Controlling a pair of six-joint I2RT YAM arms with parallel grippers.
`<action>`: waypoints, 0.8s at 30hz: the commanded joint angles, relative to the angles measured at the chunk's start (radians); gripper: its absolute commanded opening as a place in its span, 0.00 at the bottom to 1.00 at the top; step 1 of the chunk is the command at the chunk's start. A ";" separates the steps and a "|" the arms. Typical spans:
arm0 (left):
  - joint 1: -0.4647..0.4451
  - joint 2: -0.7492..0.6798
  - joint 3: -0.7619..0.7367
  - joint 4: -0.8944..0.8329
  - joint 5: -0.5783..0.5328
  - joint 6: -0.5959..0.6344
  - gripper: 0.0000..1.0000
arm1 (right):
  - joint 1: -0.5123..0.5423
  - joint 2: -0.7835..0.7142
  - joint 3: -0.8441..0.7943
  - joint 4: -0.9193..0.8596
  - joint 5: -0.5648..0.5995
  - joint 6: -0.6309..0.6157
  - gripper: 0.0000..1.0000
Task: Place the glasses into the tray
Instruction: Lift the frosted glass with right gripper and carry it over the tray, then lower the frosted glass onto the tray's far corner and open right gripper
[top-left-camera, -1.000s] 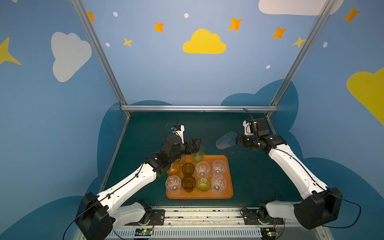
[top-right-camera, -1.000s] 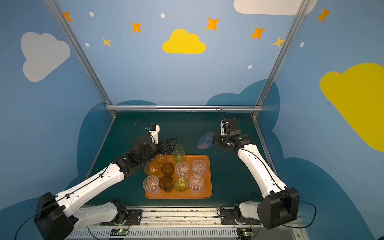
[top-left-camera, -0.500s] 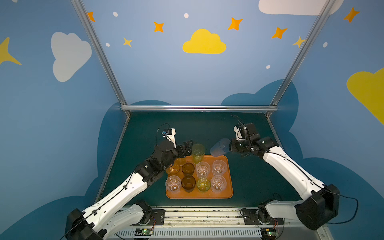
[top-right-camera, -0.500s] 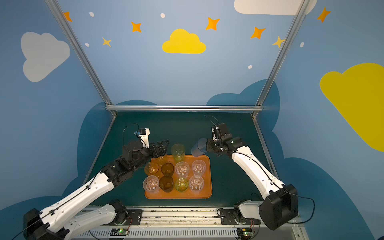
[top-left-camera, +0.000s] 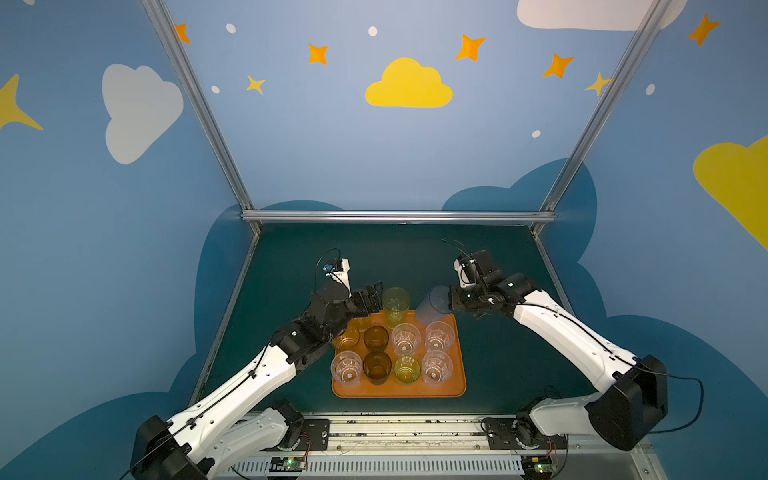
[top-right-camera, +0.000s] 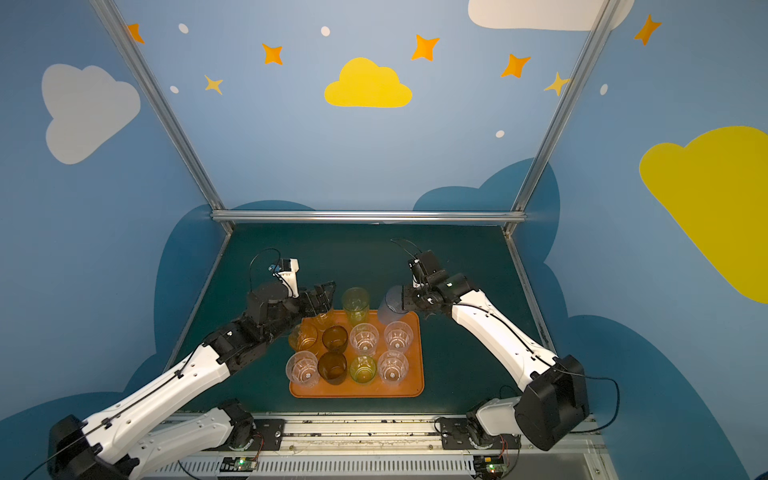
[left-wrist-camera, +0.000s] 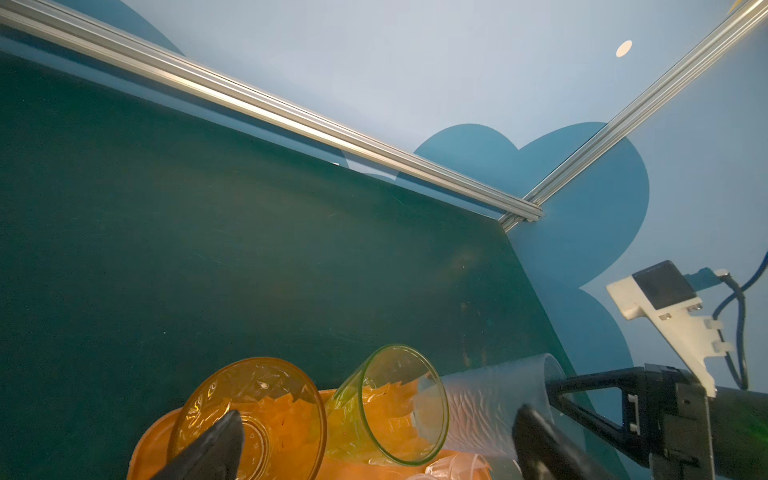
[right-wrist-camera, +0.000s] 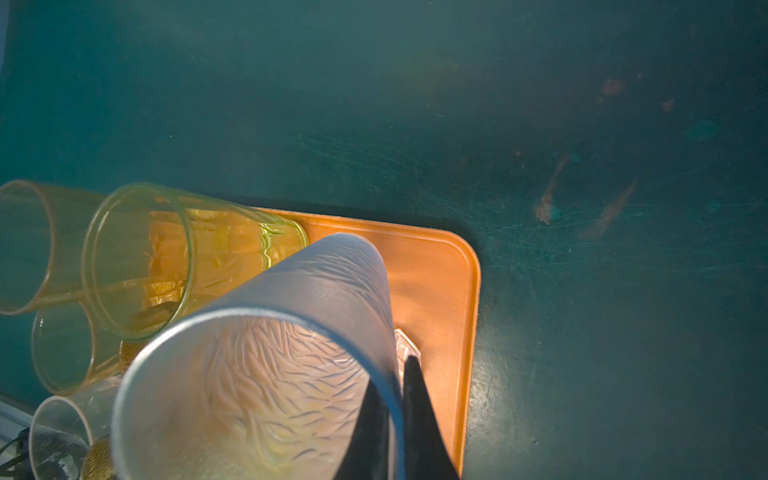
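Dark green worktop (top-left-camera: 291, 266), blue cloud walls. My right gripper (top-left-camera: 451, 300) pinches the rim of the frosted greyish tall glass (top-left-camera: 434, 303). It's tilted, base aimed at the orange tray (top-left-camera: 459, 374), far right corner, free spot just below. My left gripper (top-left-camera: 374, 297) is spread wide beside the green tall glass (top-left-camera: 395, 305) on the tray. Can't tell if base touches yet.

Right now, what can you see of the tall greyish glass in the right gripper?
The tall greyish glass is a frosted tumbler with a wavy relief pattern and a smooth rim; it looks empty. The right gripper is shut on its rim, one finger inside, one outside. It hangs tilted over the tray, at its far right corner, beside the tall green glass. Whether its base touches the tray is unclear.
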 joint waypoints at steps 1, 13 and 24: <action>0.007 0.007 -0.002 0.008 -0.012 0.011 1.00 | 0.013 0.022 0.033 -0.018 0.029 -0.014 0.00; 0.011 0.011 -0.006 0.009 -0.012 0.006 1.00 | 0.032 0.086 0.064 -0.023 0.049 -0.015 0.00; 0.018 0.003 -0.017 0.001 -0.026 0.004 1.00 | 0.056 0.134 0.087 -0.033 0.095 -0.019 0.00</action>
